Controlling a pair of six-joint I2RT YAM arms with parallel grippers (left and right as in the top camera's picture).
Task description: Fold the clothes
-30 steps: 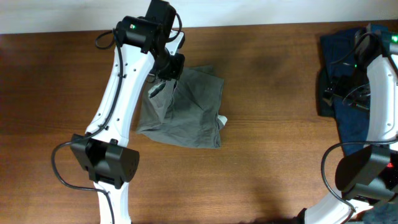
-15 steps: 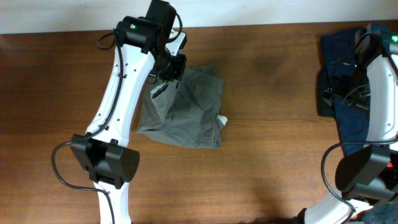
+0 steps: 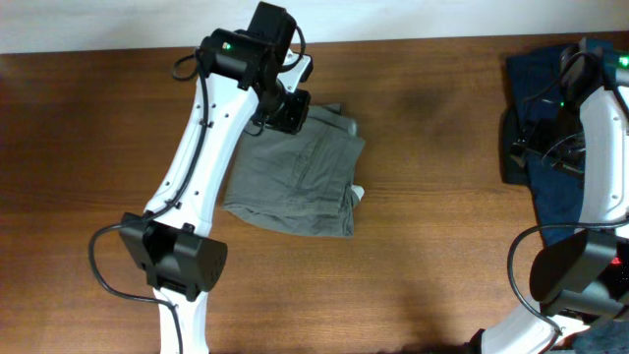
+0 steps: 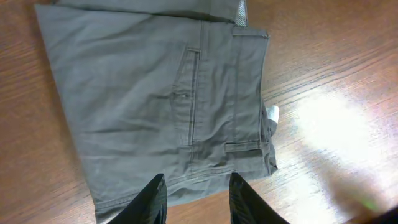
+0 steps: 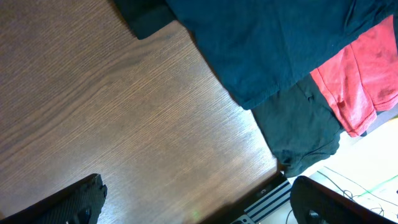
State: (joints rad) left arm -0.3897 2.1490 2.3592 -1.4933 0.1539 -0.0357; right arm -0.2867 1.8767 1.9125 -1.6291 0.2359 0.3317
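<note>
The grey-khaki shorts lie folded into a rough rectangle on the brown table, left of centre in the overhead frame. The left gripper sits at their upper edge, over the top left corner of the cloth. In the left wrist view the shorts fill the upper and middle left of the frame. A stitched pocket runs down the middle, the waistband lies along the right side, and a small white label pokes out just past it. The left gripper shows at the bottom edge with its two black fingers apart. Only the near hem of the shorts shows in the gap, and nothing is pinched.

At the far right of the overhead frame a navy garment lies under the right arm, well apart from the shorts. In the right wrist view the right gripper has its fingers spread wide at the two bottom corners, above bare wood, holding nothing. The navy garment is in the upper right, with a dark garment and a red garment beside it.
</note>
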